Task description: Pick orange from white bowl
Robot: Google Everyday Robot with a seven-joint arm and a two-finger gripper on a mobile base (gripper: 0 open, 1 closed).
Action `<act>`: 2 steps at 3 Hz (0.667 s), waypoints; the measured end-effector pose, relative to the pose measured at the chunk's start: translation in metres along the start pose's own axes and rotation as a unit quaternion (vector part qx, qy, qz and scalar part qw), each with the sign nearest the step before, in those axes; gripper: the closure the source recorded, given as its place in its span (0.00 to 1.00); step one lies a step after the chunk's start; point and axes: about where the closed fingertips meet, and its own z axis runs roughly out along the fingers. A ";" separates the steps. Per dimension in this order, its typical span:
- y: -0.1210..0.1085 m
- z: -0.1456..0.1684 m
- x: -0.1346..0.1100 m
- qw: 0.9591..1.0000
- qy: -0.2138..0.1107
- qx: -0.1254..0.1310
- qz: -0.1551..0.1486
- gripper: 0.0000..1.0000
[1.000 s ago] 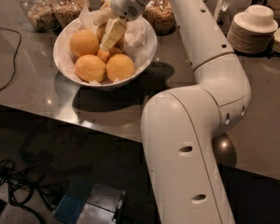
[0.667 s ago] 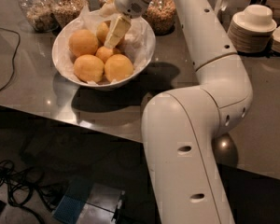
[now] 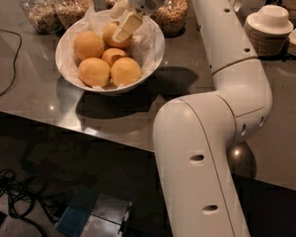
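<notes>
The gripper hangs over the far side of the white bowl, right above the orange at the back of it. It is partly open. Four other oranges lie nearer the bowl's front.

The arm is all glossy off-white plastic: chunky rounded shells, fat tube links and a bulbous elbow joint. A few small dark oval holes dot the casing. The gripper is paler, cream-yellow, up top over the white bowl.
</notes>
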 end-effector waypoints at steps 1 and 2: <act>0.002 0.004 0.009 1.000 0.000 -0.006 0.010 0.33; 0.005 0.017 0.018 1.000 -0.002 -0.020 0.020 0.25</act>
